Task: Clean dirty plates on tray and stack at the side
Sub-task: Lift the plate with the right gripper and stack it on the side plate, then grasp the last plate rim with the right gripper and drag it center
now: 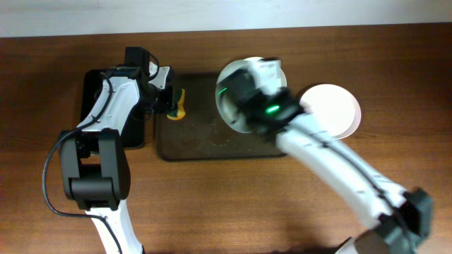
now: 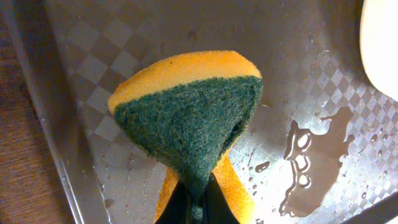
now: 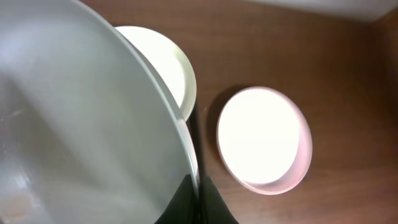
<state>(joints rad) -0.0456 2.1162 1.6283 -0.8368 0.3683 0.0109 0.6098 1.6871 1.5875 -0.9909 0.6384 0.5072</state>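
Observation:
My right gripper (image 1: 244,88) is shut on the rim of a white plate (image 1: 224,106) and holds it tilted above the right part of the dark brown tray (image 1: 205,144). In the right wrist view this plate (image 3: 81,124) fills the left side, with the jaws (image 3: 199,193) pinching its edge. Two more plates lie beyond it, a cream-white one (image 3: 165,62) and a pinkish-white one (image 3: 264,137). My left gripper (image 2: 199,208) is shut on a folded green and orange sponge (image 2: 186,112), just above the tray's left end (image 1: 178,106).
The tray floor (image 2: 124,50) is wet, with a puddle (image 2: 317,155) right of the sponge. A smaller black tray (image 1: 95,106) lies under my left arm. A white plate (image 1: 332,109) sits on the wooden table right of the brown tray.

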